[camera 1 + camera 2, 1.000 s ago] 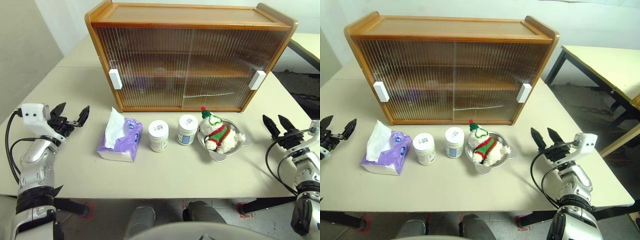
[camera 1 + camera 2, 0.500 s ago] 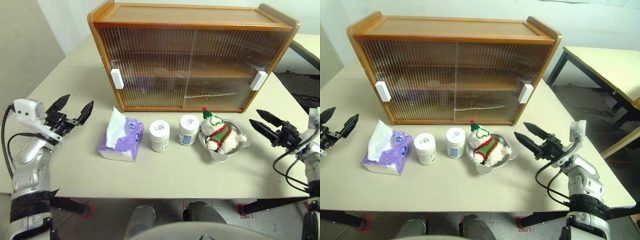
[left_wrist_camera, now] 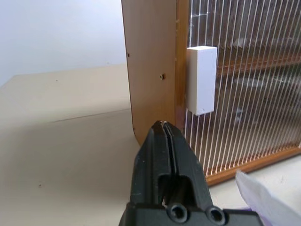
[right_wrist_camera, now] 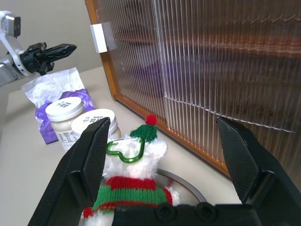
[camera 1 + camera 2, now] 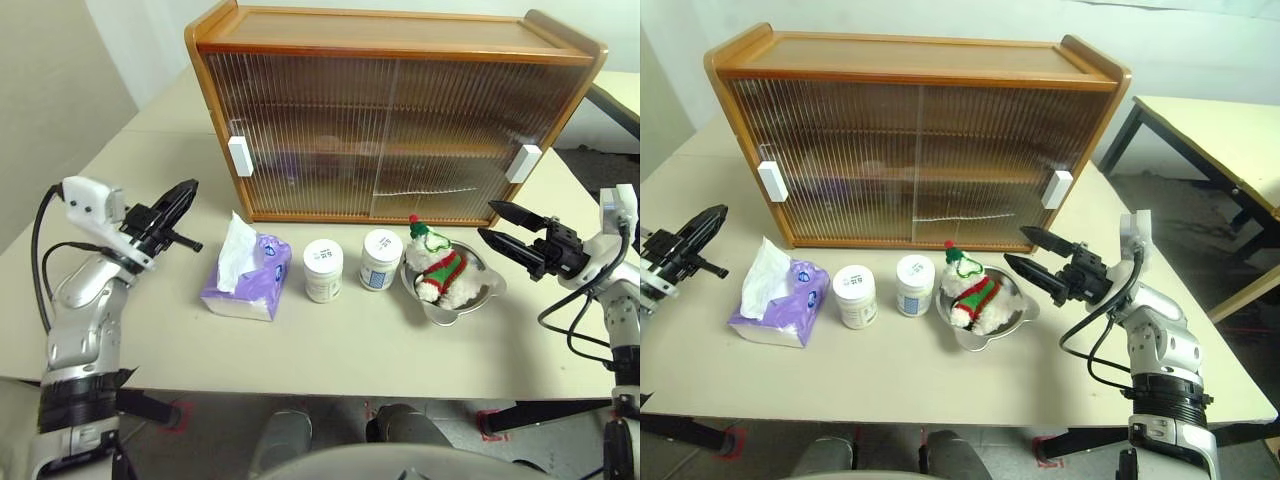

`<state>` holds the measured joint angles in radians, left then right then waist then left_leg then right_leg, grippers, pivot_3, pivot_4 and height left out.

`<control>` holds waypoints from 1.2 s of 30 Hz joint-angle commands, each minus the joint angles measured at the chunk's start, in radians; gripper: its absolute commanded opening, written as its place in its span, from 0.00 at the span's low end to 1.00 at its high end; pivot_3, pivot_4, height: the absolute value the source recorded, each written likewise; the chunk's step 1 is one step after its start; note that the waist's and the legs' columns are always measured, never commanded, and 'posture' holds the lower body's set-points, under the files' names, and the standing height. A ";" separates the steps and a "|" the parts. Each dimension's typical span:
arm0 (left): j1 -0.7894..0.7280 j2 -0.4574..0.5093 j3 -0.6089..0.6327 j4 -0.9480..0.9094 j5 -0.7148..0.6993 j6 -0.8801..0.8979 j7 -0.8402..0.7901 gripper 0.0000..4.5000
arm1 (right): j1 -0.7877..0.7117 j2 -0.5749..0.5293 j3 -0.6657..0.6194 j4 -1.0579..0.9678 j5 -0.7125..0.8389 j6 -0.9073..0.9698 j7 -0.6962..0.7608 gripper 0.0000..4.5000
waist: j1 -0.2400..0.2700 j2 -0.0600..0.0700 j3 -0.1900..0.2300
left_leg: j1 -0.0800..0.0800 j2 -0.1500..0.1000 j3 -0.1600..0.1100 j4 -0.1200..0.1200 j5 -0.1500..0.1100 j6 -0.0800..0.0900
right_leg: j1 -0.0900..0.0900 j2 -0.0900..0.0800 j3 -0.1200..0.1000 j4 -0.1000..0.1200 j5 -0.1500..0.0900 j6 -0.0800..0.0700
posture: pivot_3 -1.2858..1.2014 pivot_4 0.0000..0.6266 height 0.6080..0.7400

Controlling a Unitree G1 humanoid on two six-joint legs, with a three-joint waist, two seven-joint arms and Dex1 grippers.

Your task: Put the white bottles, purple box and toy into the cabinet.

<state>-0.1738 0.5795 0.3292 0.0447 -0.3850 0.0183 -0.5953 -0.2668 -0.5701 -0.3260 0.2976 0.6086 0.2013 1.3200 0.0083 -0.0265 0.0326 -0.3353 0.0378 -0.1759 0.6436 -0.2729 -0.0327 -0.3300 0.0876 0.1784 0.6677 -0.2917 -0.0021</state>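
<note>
Left gripper [image 5: 186,190] is closed and empty, left of the tissue pack [image 5: 247,284]; right gripper [image 5: 496,224] gapes beside the toy [image 5: 436,266], probably untouched.

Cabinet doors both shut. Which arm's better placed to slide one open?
Left, probably. The left gripper is shut, pointing at the cabinet's left handle. The right gripper, open, hovers by the toy.

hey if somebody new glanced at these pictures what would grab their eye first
The big wooden cabinet at the back of the table, its ribbed doors closed. In front runs a row: purple box, two white bottles, and the toy in a steel bowl. The right gripper stands open by the toy.
</note>
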 commanded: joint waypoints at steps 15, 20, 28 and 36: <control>-0.232 -0.047 -0.126 0.169 0.063 0.018 -0.021 0.01 | 0.053 0.030 0.010 -0.135 0.039 0.028 -0.074 1.00 | -0.001 0.000 -0.001 | 0.000 0.000 0.000 0.004 0.000 0.001 | 0.002 0.000 0.000 0.000 0.001 0.003 | 0.49 0.03 1.00; -0.283 -0.055 -0.168 0.207 0.084 0.018 -0.059 0.01 | 0.045 0.027 0.008 -0.151 0.046 0.039 -0.086 1.00 | -0.002 0.000 -0.001 | 0.000 -0.001 0.000 0.008 -0.001 0.003 | 0.004 0.000 0.000 0.000 0.002 0.005 | 0.49 0.02 1.00; -0.303 -0.116 -0.220 0.202 0.095 0.026 -0.062 0.01 | 0.047 0.031 0.010 -0.163 0.049 0.040 -0.097 1.00 | -0.011 0.000 -0.001 | -0.004 -0.002 0.000 0.018 -0.004 0.008 | 0.005 -0.001 0.000 -0.001 0.002 0.009 | 0.49 0.01 1.00; -0.387 -0.206 -0.297 0.306 0.131 -0.007 -0.088 0.01 | 0.029 -0.001 -0.006 -0.105 0.050 0.023 -0.062 1.00 | -0.015 0.001 -0.003 | -0.005 -0.004 0.000 0.020 -0.004 0.008 | 0.006 -0.002 0.000 -0.001 0.003 0.012 | 0.48 0.00 1.00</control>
<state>-0.5447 0.3814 0.0559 0.3206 -0.2710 0.0237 -0.6720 -0.2269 -0.5618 -0.3251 0.1765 0.6518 0.2339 1.2478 -0.0063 -0.0257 0.0297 -0.3405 0.0337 -0.1758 0.6640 -0.2771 -0.0241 -0.3242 0.0855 0.1785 0.6666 -0.2886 0.0104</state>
